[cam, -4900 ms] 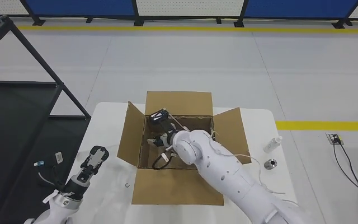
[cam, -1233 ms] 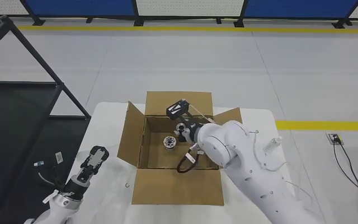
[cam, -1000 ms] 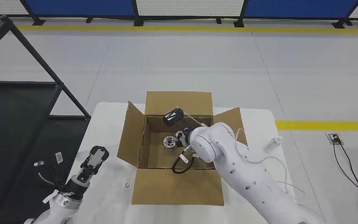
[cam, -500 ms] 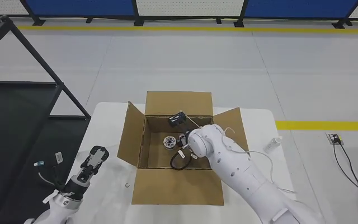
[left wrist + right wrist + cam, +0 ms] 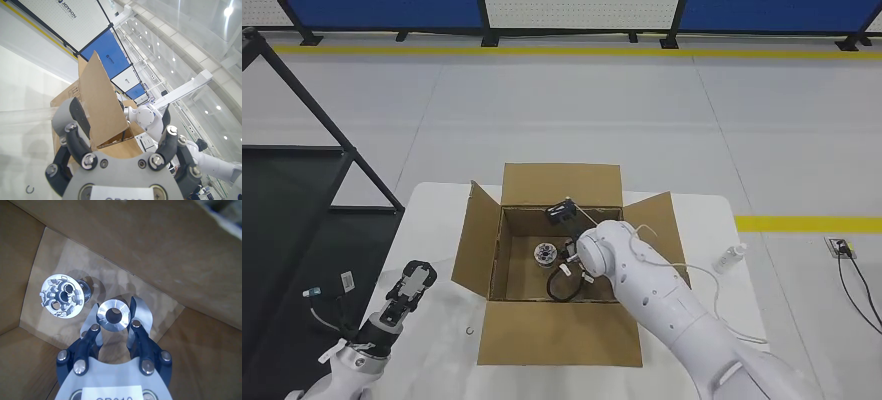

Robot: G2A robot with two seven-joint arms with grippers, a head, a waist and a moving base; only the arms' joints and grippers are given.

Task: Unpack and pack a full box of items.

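On white table point(image 5: 447, 350), box point(image 5: 557, 338); grey floor point(image 5: 642, 120)

box point(image 5: 560, 338) opening: right arm point(image 5: 642, 290) fills its right half, left half open above | box floor: toothed hub point(image 5: 62, 296) stands just beside the right gripper point(image 5: 113, 308) and the metal cylinder point(image 5: 103, 313) between its fingers, bare cardboard on the cylinder's other side | left gripper point(image 5: 414, 280): raised left flap point(image 5: 470, 240) stands between it and the box interior, small ring point(image 5: 471, 332) on the table point(image 5: 437, 215) near
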